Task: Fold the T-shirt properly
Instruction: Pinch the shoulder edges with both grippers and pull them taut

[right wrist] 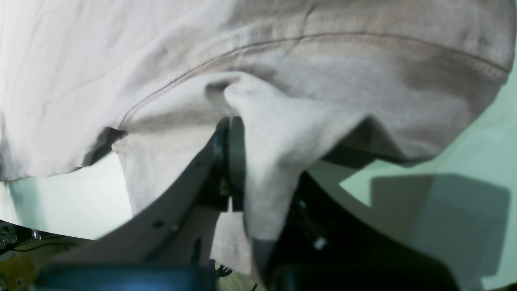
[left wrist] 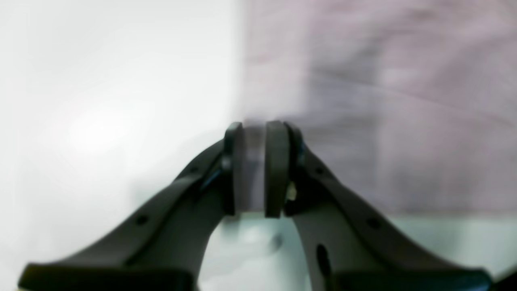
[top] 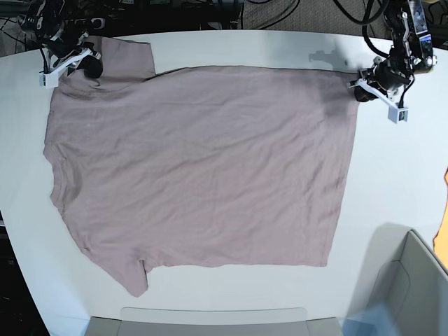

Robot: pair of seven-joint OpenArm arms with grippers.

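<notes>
The T-shirt (top: 196, 168) lies spread flat across the white table (top: 392, 182), covering most of its middle. Its hem runs down the right side in the base view, and the shoulders and sleeves lie toward the left edge. One sleeve points to the far left corner and the other to the near edge. The cloth is wrinkled but open, with no fold laid over it.

The right gripper (right wrist: 238, 161) sits at the table's far left corner, at the sleeve there. Its jaws are clamped on the T-shirt (right wrist: 282, 60): in the right wrist view a pinch of cloth bunches up between the fingers (right wrist: 236, 153) and drapes over one of them, hiding it. The sleeve's stitched hem curves just above the pinch. In the base view this gripper (top: 82, 61) is raised above the table beside the sleeve.

The left gripper (left wrist: 254, 169) is at the far right part of the table, at the hem corner of the T-shirt (left wrist: 383, 101). The left wrist view is blurred. Its two pads (left wrist: 276, 169) stand a little apart with a narrow gap between them, and mauve cloth shows in that gap right at the shirt's corner. Whether the pads press the cloth or stand just clear of it, I cannot tell. In the base view this gripper (top: 364, 89) overlaps the shirt's far hem corner.

A grey bin (top: 413, 280) stands at the near right corner of the table.
</notes>
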